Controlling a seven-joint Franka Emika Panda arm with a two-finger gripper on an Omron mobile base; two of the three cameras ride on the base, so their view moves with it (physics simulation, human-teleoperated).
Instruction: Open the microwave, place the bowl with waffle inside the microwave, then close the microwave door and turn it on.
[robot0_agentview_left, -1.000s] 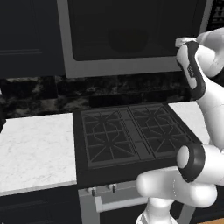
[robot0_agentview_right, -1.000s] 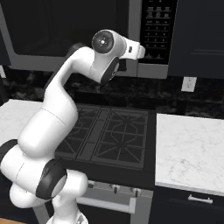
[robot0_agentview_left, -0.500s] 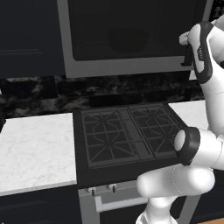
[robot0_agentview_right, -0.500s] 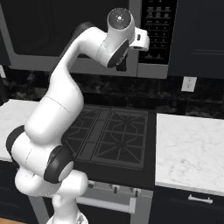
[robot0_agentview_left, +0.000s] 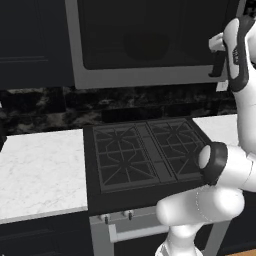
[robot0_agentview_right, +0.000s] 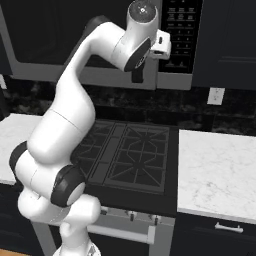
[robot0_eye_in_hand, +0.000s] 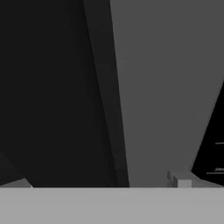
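The microwave (robot0_agentview_left: 145, 75) hangs over the stove with its dark-glass microwave door (robot0_agentview_right: 45, 35) closed and its black button panel (robot0_agentview_right: 180, 35) at the right. My gripper (robot0_agentview_left: 218, 67) (robot0_agentview_right: 137, 78) is raised in front of the door's right end, close to the panel, and its fingers point forward at the microwave. In the hand view the dark window lies at the left, the dark handle bar (robot0_eye_in_hand: 105, 100) runs down the middle, and the grey frame (robot0_eye_in_hand: 166, 87) is beside it. One fingertip (robot0_eye_in_hand: 180, 178) stands far to the right, so the jaws are wide apart and hold nothing. The bowl and the waffle are out of view.
A black gas cooktop (robot0_agentview_left: 142, 150) sits below the microwave, with the oven handle (robot0_agentview_right: 125, 234) at the front. White marble counters flank it on the left (robot0_agentview_left: 40, 165) and right (robot0_agentview_right: 220, 170). Dark cabinets (robot0_agentview_right: 227, 40) stand beside the microwave, and a wall outlet (robot0_agentview_right: 216, 96) is on the backsplash.
The arm has lifted and the gripper has risen closer to the right end of the microwave door. The jaws have stayed wide apart and the door has stayed closed.
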